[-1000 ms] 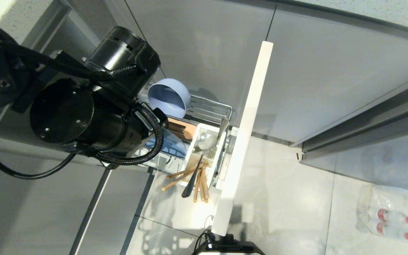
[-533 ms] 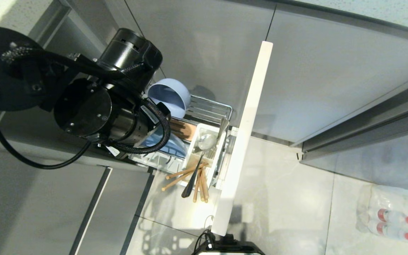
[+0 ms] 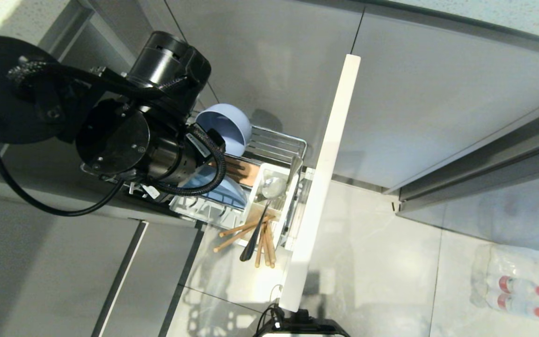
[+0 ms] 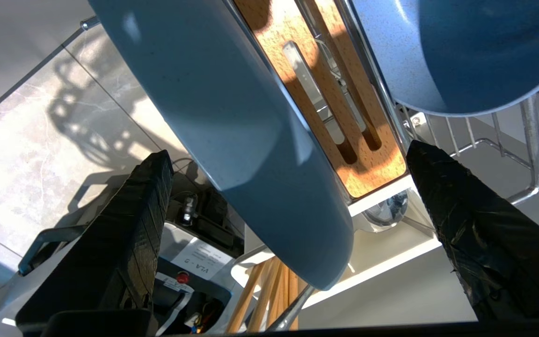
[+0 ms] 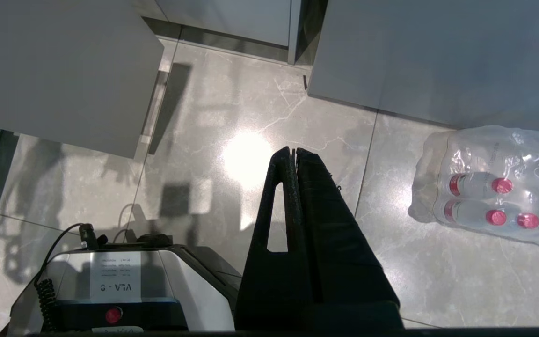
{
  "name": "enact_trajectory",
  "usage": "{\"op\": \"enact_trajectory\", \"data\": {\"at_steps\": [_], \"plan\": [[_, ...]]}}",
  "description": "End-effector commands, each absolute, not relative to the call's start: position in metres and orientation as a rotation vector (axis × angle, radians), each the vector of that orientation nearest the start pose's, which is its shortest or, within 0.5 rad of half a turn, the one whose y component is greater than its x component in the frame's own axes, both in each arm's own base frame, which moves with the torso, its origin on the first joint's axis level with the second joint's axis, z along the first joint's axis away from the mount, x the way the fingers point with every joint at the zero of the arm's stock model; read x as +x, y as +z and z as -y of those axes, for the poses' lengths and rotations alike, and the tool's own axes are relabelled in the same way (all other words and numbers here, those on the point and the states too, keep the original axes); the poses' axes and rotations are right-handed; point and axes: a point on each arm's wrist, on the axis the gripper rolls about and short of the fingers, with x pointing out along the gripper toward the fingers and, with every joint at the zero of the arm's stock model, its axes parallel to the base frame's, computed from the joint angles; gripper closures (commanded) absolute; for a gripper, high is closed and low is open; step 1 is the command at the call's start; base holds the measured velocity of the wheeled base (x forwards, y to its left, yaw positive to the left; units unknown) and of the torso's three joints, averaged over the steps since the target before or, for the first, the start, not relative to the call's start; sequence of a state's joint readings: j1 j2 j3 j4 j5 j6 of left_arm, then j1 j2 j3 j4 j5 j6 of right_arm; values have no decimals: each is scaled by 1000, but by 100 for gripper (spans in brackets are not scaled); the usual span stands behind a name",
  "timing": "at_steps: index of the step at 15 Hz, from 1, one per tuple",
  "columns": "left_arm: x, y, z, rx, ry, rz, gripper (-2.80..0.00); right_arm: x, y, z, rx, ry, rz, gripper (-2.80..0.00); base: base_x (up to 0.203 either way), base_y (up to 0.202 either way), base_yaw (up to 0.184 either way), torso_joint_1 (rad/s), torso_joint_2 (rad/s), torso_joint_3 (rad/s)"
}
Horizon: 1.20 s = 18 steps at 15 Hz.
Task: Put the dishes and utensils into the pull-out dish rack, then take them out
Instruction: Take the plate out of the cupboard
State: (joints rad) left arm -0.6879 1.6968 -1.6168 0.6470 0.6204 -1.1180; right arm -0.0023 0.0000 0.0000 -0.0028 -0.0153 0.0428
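Left gripper (image 4: 288, 159): jaws spread wide, one black finger on each side of the plate's edge, neither pad seen touching it
Plate (image 4: 232, 126): light blue, standing on edge in the rack, between the fingers; beside the slotted wooden bar (image 4: 330, 107)
Bowl (image 3: 225, 127): grey-blue, tipped on its side at the far end of the rack, just beyond the wooden bar
Dish rack (image 3: 276, 145): chrome wire basket pulled out from the cabinet, closed off by the pale front panel (image 3: 323, 182)
Utensil caddy (image 3: 272, 206): white, next to the panel; holds the spoon (image 3: 262, 217) and the wooden chopsticks (image 3: 251, 236), whose handles stick out past its rim
Left arm (image 3: 120, 140): black, reaching over the near end of the rack and hiding most of the plate from above
Right gripper (image 5: 293, 159): fingers pressed together, empty, hanging over the floor tiles
Bottled water pack (image 5: 489, 206): on the floor, well apart from the rack
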Motion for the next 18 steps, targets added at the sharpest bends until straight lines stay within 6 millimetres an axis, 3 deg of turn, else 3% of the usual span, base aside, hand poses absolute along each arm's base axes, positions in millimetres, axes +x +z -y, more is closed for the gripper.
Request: {"op": "enact_trajectory", "data": {"at_steps": [1,7,8,18], "plan": [[233,293,174,-647,260,-527,-280,-23,76,0,43,-18,2,0,0,0,0,0,0,0],[233,295,174,-651,261,-522,-280,-23,76,0,43,-18,2,0,0,0,0,0,0,0],[233,294,174,-648,262,-524,0,-23,76,0,43,-18,2,0,0,0,0,0,0,0],[228,301,171,-662,250,-510,0,-23,76,0,43,-18,3,0,0,0,0,0,0,0]]}}
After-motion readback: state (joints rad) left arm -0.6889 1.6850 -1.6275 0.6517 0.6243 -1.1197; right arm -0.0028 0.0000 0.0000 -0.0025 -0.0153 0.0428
